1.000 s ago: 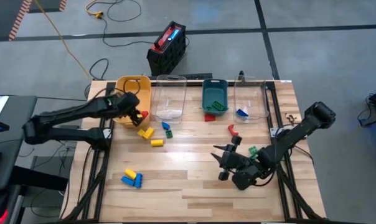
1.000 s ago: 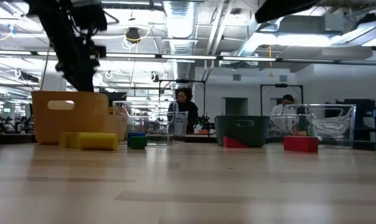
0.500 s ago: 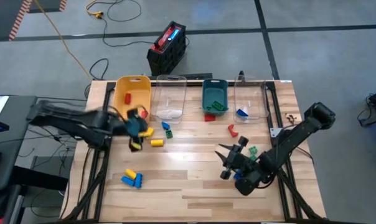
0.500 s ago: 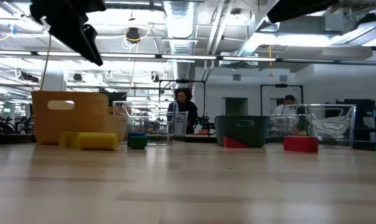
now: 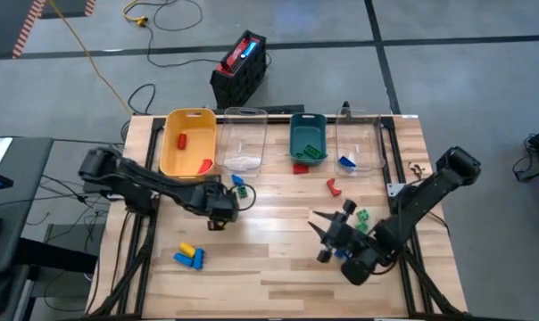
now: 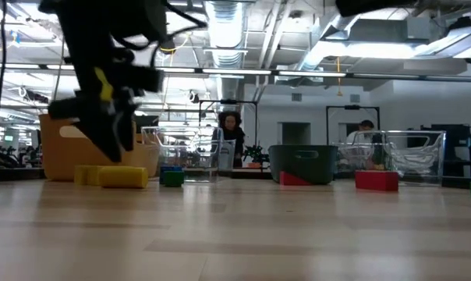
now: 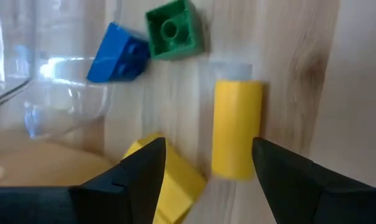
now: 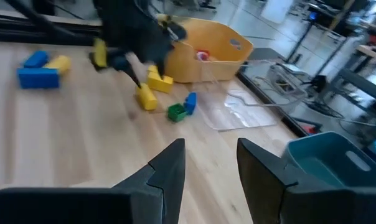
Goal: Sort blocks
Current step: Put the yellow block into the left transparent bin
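- My left gripper hangs low over the table, just in front of the yellow bin, with nothing in its grasp.
- In the left wrist view its fingers stand spread apart, and the yellow cylinder block lies on the wood between and just beyond them, not touched.
- A second yellow block lies tilted beside one finger, close to the bin's wall; I cannot tell whether they touch.
- Just past the cylinder I see a green studded block and a blue block beside it, the blue one at the rim of the clear bin.
- Two red blocks already lie inside the yellow bin.
- My right gripper waits above the table on the right side, fingers partly open and holding nothing.
- A green block sits on the table near the right arm, and a red block lies in front of the teal bin.
- Another red block rests against the teal bin's front wall; a green piece lies inside that bin.
- A blue piece lies in the far-right clear bin.
- Near the front left of the table, a yellow and blue cluster of blocks lies well apart from both grippers.
- In the low view, two people show in the room behind the bins.
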{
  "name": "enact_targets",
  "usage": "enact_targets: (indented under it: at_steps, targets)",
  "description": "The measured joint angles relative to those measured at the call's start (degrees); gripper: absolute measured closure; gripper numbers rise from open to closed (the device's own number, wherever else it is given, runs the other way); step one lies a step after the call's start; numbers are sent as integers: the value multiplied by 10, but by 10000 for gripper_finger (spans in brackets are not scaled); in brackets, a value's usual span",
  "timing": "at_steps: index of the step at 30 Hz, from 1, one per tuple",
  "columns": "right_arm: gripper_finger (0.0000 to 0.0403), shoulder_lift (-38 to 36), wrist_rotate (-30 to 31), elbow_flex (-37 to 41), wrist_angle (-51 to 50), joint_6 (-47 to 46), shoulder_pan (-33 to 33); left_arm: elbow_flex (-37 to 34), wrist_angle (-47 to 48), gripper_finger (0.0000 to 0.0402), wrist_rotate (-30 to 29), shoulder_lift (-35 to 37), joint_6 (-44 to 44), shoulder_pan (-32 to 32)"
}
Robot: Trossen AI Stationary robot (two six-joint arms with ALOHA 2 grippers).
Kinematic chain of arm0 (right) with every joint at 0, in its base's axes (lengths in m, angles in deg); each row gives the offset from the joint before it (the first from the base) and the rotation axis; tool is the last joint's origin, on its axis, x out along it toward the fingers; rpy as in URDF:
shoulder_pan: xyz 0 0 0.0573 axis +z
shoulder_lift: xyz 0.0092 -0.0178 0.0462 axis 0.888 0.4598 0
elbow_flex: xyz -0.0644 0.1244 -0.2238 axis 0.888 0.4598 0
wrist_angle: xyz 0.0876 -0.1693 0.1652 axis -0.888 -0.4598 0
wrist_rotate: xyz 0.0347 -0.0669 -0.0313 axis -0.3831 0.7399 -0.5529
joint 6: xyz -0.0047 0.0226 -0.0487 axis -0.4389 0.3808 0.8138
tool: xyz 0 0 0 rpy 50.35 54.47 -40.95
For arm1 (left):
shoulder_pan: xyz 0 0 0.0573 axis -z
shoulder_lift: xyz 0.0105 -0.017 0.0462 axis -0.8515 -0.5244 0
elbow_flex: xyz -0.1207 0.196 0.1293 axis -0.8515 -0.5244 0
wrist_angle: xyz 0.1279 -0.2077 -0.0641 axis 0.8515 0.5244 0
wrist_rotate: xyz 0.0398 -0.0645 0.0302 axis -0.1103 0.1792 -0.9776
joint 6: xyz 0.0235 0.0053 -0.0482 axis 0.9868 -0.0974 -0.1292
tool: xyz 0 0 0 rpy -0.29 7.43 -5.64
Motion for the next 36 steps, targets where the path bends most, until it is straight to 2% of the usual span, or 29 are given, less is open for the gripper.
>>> enact_targets:
  at_steps: [6,16,20,29,36]
  targets:
    - [243,0,15,0,-2,-18,36,10,-26,166,11,-17,18,-11]
    - [243,0,17,0,-9,-46,66,-17,-68,168,145,-16,32,-68]
    - [243,0,27,0,-9,-48,68,-22,-68,196,155,-16,32,-70]
    - [243,0,30,0,-8,-48,67,-20,-70,302,172,-23,33,-68]
    - [243,0,30,0,-8,-48,67,-17,-67,320,163,-26,27,-54]
